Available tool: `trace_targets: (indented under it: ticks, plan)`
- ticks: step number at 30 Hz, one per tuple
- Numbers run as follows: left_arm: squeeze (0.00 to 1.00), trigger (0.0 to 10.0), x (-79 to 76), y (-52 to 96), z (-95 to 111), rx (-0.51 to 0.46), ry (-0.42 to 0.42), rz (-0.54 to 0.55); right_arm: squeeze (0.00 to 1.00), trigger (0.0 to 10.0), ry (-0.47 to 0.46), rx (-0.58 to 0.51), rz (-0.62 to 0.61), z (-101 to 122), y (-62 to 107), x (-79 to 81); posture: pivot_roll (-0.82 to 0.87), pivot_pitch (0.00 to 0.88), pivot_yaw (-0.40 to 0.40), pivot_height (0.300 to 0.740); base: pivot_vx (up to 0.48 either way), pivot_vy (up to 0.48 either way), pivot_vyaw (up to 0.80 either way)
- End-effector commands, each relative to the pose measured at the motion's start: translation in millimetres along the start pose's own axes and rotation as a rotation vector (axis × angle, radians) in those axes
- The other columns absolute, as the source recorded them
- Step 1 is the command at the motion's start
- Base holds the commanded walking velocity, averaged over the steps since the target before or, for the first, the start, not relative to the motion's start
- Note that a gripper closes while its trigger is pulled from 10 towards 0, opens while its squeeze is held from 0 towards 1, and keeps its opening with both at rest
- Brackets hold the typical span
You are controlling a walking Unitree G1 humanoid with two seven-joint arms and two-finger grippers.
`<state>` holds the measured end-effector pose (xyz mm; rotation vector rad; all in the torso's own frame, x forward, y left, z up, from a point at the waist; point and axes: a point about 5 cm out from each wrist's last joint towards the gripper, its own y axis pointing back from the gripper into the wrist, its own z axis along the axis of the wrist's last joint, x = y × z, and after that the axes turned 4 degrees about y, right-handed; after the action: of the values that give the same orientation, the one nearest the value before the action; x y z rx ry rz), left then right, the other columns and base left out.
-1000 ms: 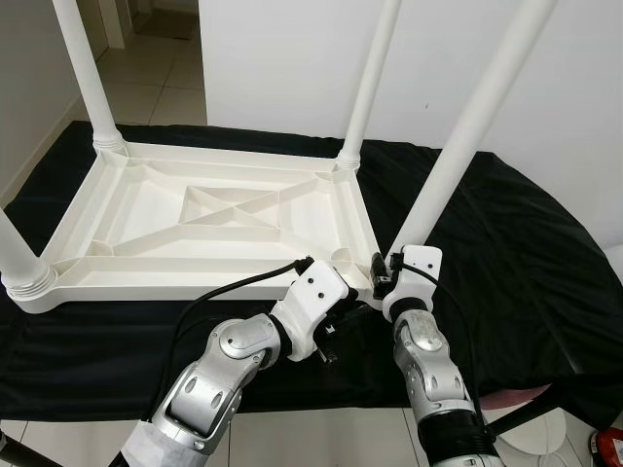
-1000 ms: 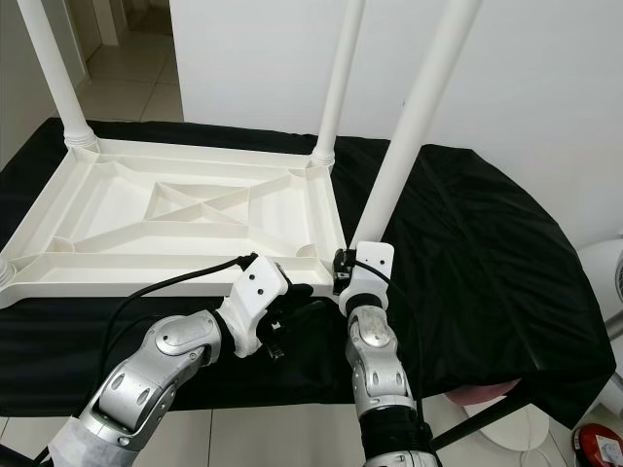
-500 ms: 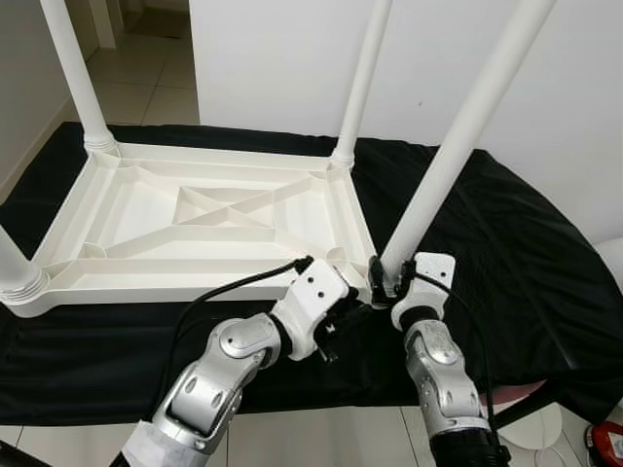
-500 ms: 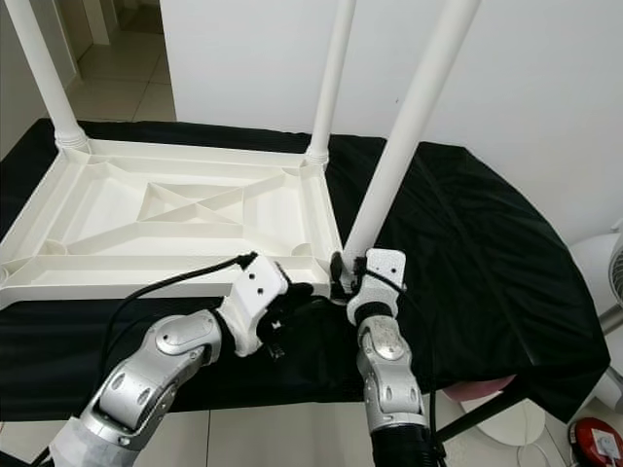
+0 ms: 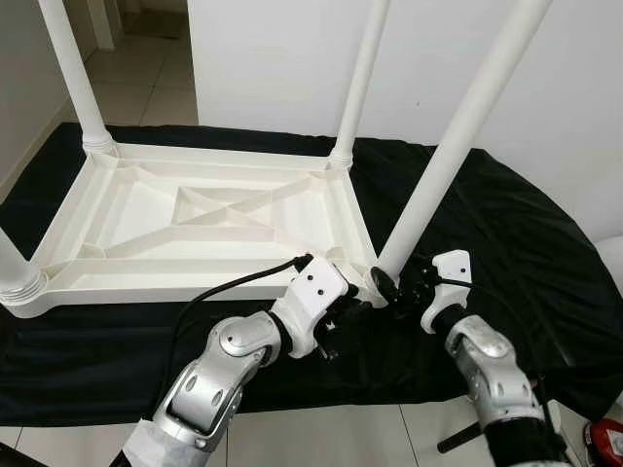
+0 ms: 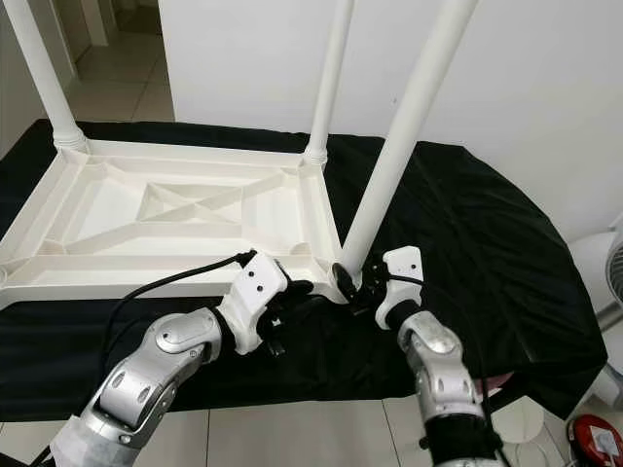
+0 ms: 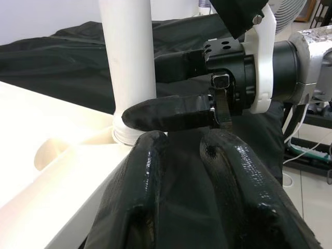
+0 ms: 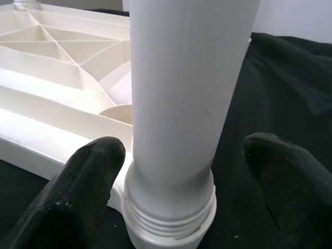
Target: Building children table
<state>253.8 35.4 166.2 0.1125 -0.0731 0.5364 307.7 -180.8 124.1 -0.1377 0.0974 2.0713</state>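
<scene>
the upturned white table (image 5: 195,219) lies on the black cloth (image 5: 506,233). right gripper (image 8: 181,166) spread wide around the base of the near corner leg (image 5: 448,161), not touching. left gripper (image 7: 181,171) nearly closed, empty, beside that corner.

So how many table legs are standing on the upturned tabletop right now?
4. Far-left corner leg, far-right corner leg, near-left corner leg cut by the frame edge, and near-right corner leg, with the right hand open around its base.
</scene>
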Motion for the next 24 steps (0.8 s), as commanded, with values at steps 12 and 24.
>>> trace_targets:
  ticks: [12, 24]
  plan:
    - [0.00, 10.0, 1.7, -3.9, 3.2, -0.007, -0.024, 0.011, 0.00, 10.0, 0.029, 0.071, 0.196, -6.3, -30.8, 2.2, 0.00, 0.000, -0.091, 0.740, 0.000, 0.000, 0.00]
    - [0.00, 10.0, 2.4, -3.2, 3.3, -0.004, -0.028, 0.010, 0.00, 0.0, 0.041, 0.097, 0.261, -12.5, -39.2, 1.7, 0.00, 0.000, -0.093, 0.740, 0.000, 0.000, 0.00]
